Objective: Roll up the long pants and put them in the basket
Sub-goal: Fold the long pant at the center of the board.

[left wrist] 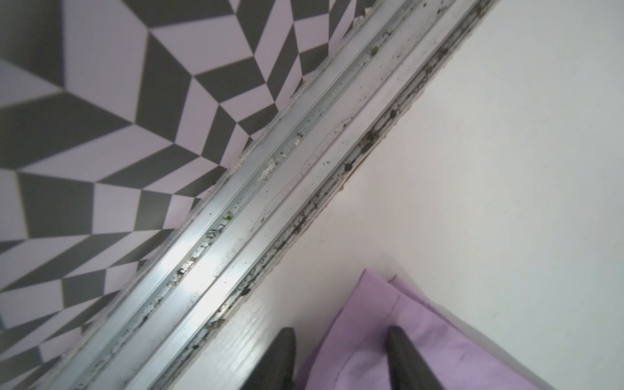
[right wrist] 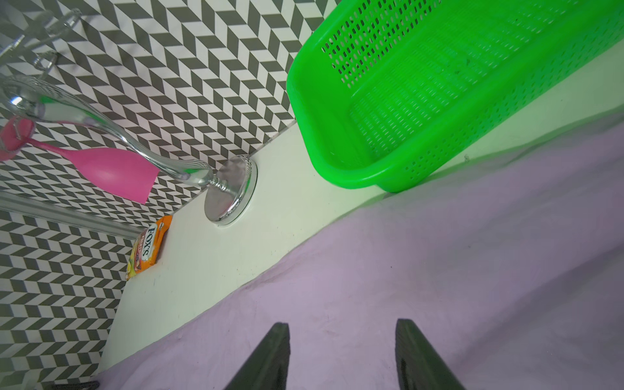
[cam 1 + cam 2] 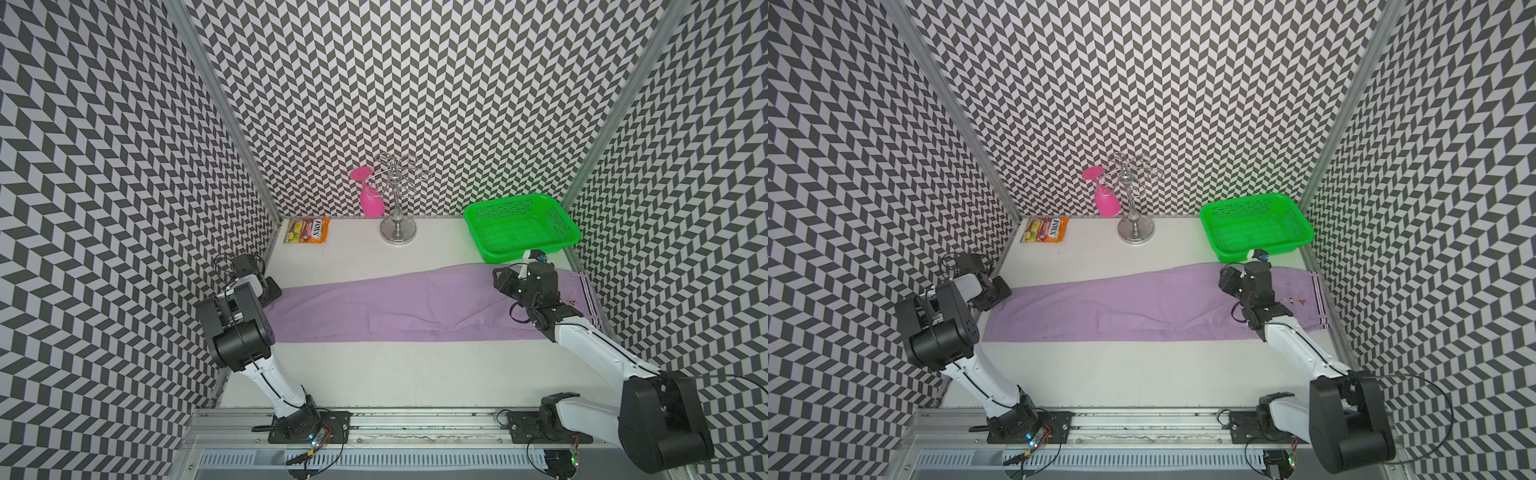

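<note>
1. The left gripper (image 1: 340,332) sits at the far-left corner of the cloth. Its two dark fingers (image 1: 287,341) stand apart with a clear gap. The hem corner lies in that gap and is not visibly pinched.
2. The right gripper (image 2: 342,326) also has its fingers apart and holds nothing. It hangs well above the lilac cloth towards the right end. The tips do not touch the fabric.
3. The long pants (image 3: 395,307), large lilac cloth trousers, lie flat across the white table (image 3: 415,374) from left to right.
   - The layered leg hem (image 1: 388,304) is at the left, near the grey aluminium side rail (image 1: 236,219).
   - The dark-and-white striped waistband (image 3: 588,299) is at the right edge.
4. Handling, as a judgement:
   - The cloth looks light, thin and limp, so it should drape and slide rather than keep a shape.
   - A roll probably starts best at the hem, with both layers pinched at the corners so the top layer does not creep.
   - The waistband, with its trim and buttons, is likely thicker and better left as the outer end.
5. Along the far side stand three things:
   - a green perforated plastic basket (image 3: 559,222), just beyond the pants on the right
   - a chrome glass stand (image 3: 397,230) with a pink plastic goblet (image 3: 371,203) hanging upside down on it
   - an orange sweet packet (image 3: 306,230) in the far-left corner
</note>
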